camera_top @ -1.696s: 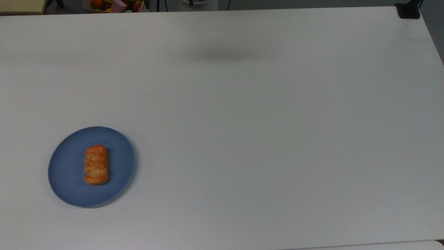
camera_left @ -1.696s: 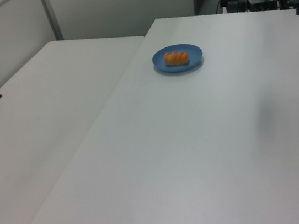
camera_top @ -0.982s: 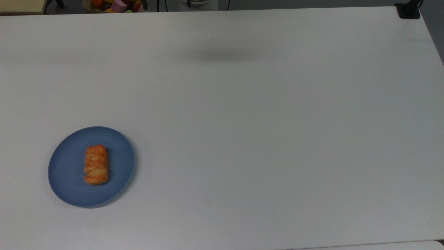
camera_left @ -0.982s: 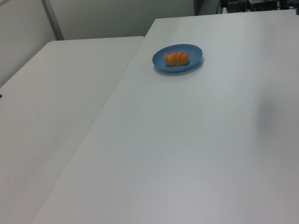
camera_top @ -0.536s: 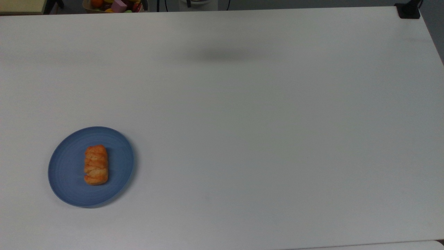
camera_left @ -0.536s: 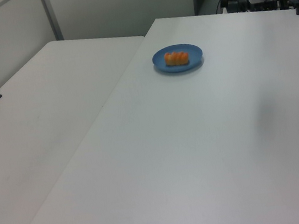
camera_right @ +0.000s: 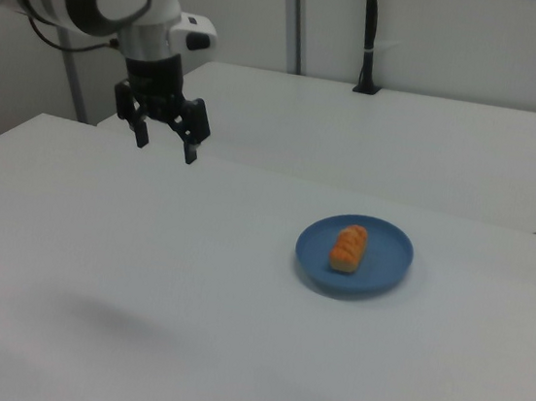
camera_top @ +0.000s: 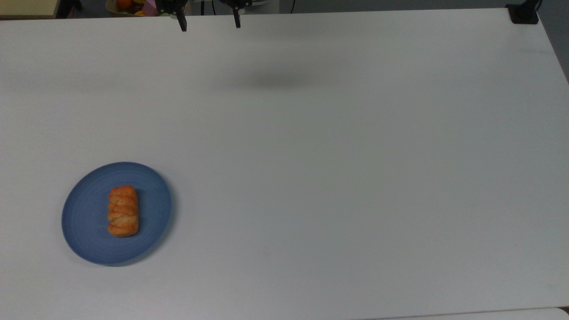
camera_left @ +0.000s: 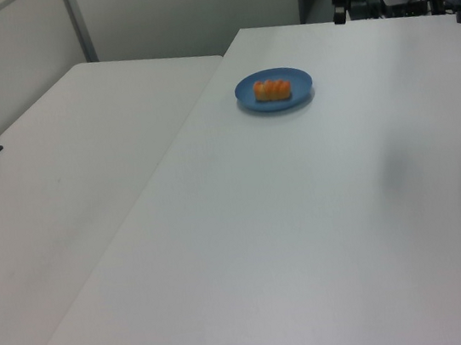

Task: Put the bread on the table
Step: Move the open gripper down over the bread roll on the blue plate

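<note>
1 bread (camera_top: pixel 123 210) on 1 blue plate (camera_top: pixel 84 226) | 1 table (camera_top: pixel 338 169) | hand (camera_right: pixel 166 141) wide, holding nothing

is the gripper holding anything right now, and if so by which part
Nothing is held. The gripper hangs open and empty above the table, well apart from the bread, which lies untouched on the blue plate.

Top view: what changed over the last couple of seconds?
The gripper has come into the picture at the top edge, its two fingertips spread apart and holding nothing. Its shadow on the table has drifted slightly toward the top view's left. The bread lies on the blue plate exactly as before, untouched.
</note>
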